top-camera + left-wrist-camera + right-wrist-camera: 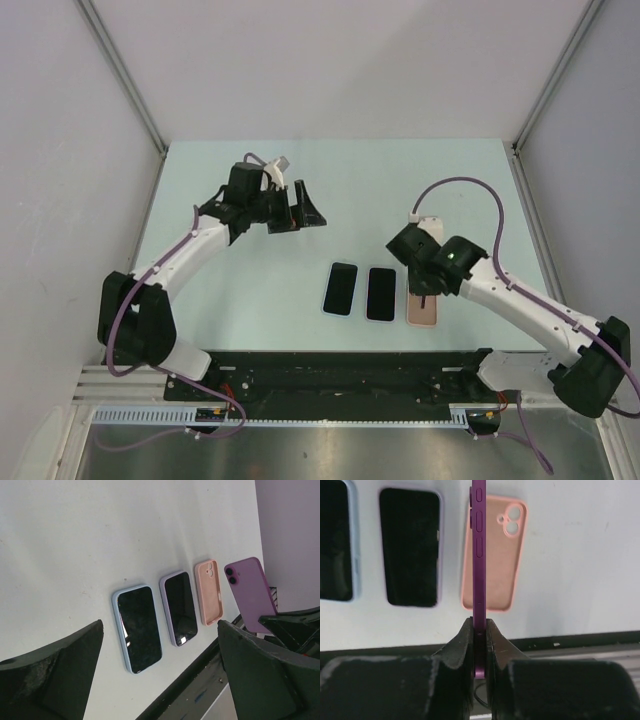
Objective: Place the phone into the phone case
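A purple phone (479, 555) stands on edge in my right gripper (479, 622), which is shut on its lower end. It hangs just above the empty pink phone case (497, 555), which lies open side up on the table near the front edge (423, 312). In the left wrist view the purple phone (249, 592) shows its back with two camera lenses, tilted beside the pink case (209, 599). My left gripper (303, 212) is open and empty, held above the table's left middle, well away from the case.
A phone in a light blue case (340, 288) and a phone in a lilac case (381, 293) lie screen up, side by side, left of the pink case. The black front rail (340, 365) runs just below them.
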`<state>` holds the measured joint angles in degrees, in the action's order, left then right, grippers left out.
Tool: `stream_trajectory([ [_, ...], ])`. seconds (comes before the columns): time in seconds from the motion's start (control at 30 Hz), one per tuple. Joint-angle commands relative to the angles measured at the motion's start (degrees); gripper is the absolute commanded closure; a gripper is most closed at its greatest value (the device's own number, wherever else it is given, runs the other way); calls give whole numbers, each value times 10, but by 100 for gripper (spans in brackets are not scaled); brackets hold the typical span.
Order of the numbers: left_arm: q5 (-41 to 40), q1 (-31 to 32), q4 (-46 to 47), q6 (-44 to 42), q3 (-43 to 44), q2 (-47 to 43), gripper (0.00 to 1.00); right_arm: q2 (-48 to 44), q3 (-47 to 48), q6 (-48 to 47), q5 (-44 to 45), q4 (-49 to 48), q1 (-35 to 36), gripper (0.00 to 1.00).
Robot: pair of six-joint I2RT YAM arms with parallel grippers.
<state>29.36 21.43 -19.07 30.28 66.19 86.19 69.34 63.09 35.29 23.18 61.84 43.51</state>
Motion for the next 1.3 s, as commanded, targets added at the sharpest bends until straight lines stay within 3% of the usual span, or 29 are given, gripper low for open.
stream_trajectory([
  [0.0, 21, 3, 3, -26, -14, -40, 0, -10, -27, 108, 90, 79, 60, 100],
  [0.13, 28, 2, 5, -27, -15, -41, 0, 25, -52, 126, 114, 72, 101, 100],
  [0.5, 37, 2, 14, -22, -21, -38, 0, 127, -57, 116, 187, 27, 115, 100],
  [0.73, 43, -2, 16, -21, -19, -34, 0, 182, -57, 117, 186, 23, 125, 99],
  [0.97, 47, -9, 27, -15, -27, -43, 0, 230, -58, 148, 167, 24, 146, 80],
  [1.27, 46, -9, 32, -11, -35, -45, 0, 253, -72, 165, 151, -1, 154, 68],
])
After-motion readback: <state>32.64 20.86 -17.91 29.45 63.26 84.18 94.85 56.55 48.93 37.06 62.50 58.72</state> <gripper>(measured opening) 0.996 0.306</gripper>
